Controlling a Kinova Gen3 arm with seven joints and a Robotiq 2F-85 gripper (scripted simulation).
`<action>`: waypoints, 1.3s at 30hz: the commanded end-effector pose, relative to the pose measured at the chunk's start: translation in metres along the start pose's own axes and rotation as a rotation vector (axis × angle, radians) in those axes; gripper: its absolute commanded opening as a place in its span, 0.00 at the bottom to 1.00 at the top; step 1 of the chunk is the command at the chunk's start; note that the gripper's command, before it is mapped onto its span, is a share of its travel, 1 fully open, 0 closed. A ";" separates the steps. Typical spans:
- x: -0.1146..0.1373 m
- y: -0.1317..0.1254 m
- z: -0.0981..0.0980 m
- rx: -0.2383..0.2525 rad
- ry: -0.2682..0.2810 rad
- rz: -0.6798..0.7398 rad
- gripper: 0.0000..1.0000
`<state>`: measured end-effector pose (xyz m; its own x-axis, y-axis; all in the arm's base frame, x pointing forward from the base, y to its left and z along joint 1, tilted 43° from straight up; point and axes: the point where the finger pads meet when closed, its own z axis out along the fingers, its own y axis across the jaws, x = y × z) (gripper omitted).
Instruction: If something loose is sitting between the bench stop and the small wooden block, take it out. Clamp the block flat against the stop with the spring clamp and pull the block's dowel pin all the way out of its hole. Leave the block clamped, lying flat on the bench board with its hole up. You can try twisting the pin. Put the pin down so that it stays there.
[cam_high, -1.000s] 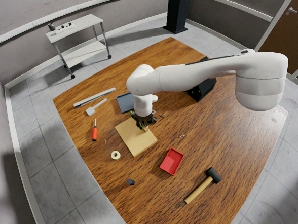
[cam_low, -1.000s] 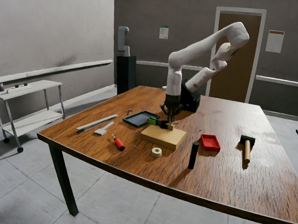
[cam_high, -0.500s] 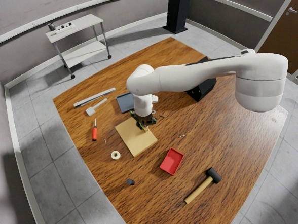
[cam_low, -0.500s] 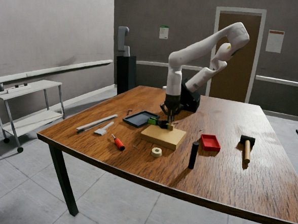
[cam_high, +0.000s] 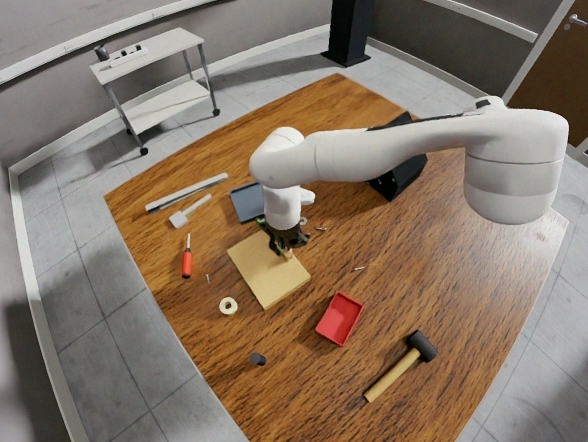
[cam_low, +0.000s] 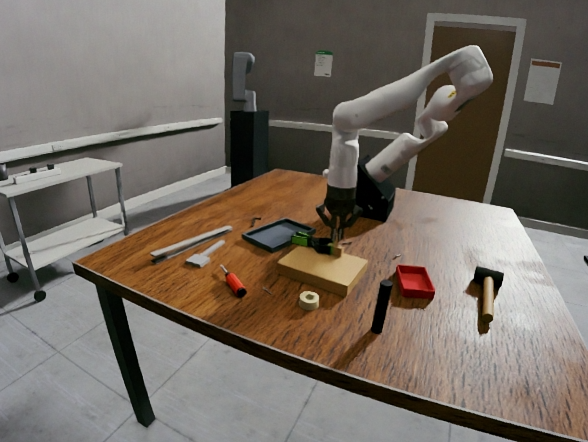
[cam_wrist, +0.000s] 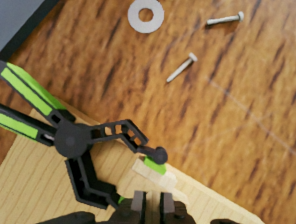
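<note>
Nearly closed, our gripper (cam_high: 285, 246) (cam_low: 338, 239) (cam_wrist: 152, 207) points down over the block (cam_high: 288, 255) (cam_low: 338, 252) (cam_wrist: 178, 194), beside the clamp (cam_low: 301, 239) (cam_wrist: 71, 139); we cannot tell whether it grips the pin.

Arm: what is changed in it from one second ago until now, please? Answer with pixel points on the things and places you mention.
The elbow (cam_high: 517, 167) (cam_low: 472, 67) has sunk very slightly. No grasp or release shows at the fingers (cam_low: 333, 233). The clamp (cam_low: 301, 239) (cam_wrist: 71, 140), board (cam_high: 270, 275) (cam_low: 320, 267) (cam_wrist: 45, 190) and hammer (cam_high: 395, 375) (cam_low: 488, 300) stayed.
</note>
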<state>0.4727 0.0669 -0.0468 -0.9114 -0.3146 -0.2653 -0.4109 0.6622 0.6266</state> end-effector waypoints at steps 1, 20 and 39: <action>-0.001 -0.001 -0.001 0.002 -0.001 0.021 0.10; -0.001 -0.001 -0.001 0.001 -0.001 0.158 0.10; -0.001 -0.001 -0.001 0.001 -0.002 0.292 0.10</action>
<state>0.4728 0.0666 -0.0465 -0.9883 -0.1253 -0.0873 -0.1512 0.7225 0.6747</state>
